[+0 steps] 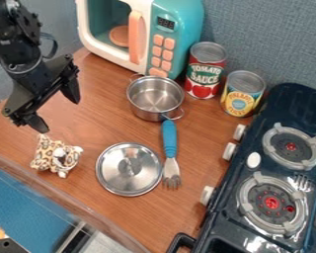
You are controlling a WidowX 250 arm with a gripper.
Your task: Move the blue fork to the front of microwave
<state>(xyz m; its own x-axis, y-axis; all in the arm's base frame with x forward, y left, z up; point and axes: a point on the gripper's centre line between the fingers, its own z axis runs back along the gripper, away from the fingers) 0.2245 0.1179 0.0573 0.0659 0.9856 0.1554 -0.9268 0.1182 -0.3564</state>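
two widely spread jaws [59, 109] angled downward above the leopard-print toy [55, 155], upper left

Black jointed arm [14, 42] with a black two-finger gripper [55, 111]

Dark, chunky segments with a dull sheen, dotted with small round screw heads — knobby bumps run along one upper edge. A thin dark cable [56, 45] loops out beside the wrist; below it the gripper has a broad, angular crossbar [36, 89] and two thick, blocky fingers [71, 90] — matte black, narrowing toward the tips.
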